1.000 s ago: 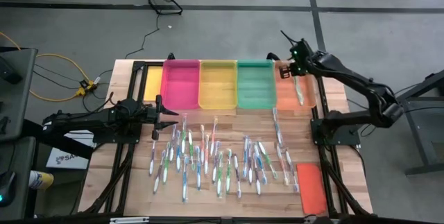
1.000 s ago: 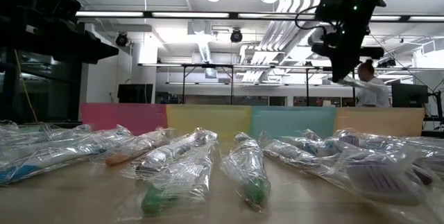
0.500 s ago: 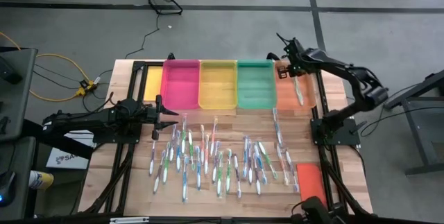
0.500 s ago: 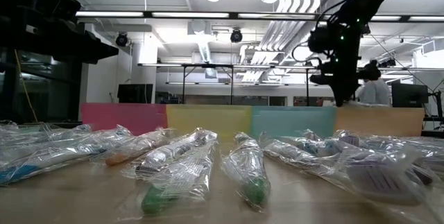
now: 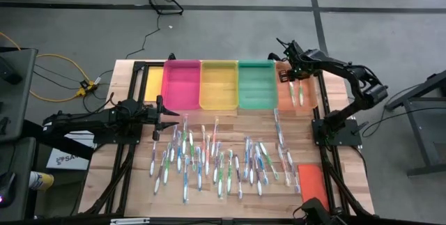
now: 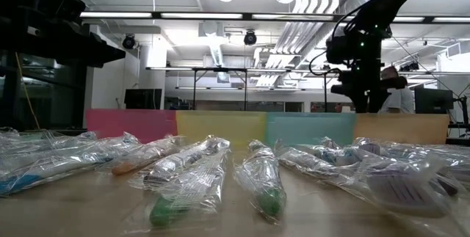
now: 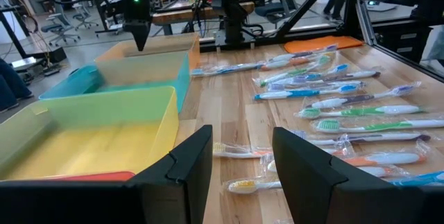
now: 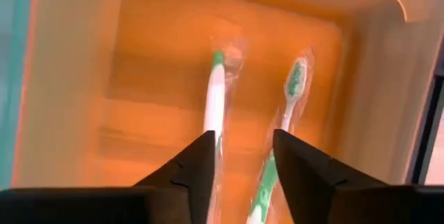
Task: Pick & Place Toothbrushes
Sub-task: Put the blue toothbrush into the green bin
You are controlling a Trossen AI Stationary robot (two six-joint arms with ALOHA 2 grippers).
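- The right gripper [image 5: 290,74] has come down over the orange tray; its jaws, shut before, now stand apart and empty.
- Two toothbrushes [image 8: 216,102] lie in the orange tray [image 5: 307,97], one more than before.
- The left gripper [image 5: 167,119] hangs unmoved by the pink tray [image 5: 181,84], jaws apart, empty.
- Loose toothbrushes [image 5: 209,159] crowd the surface [image 5: 132,176].

Readable text: none on the table, trays, wrappers or arms.
White sheet [image 5: 64,157] on the floor left of the table: dark print begins "SA"; the rest is hidden by the left arm.
Toothbrushes' [image 6: 258,180] clear wrappers: print too small to read.
Room behind the table: no sign can be read.
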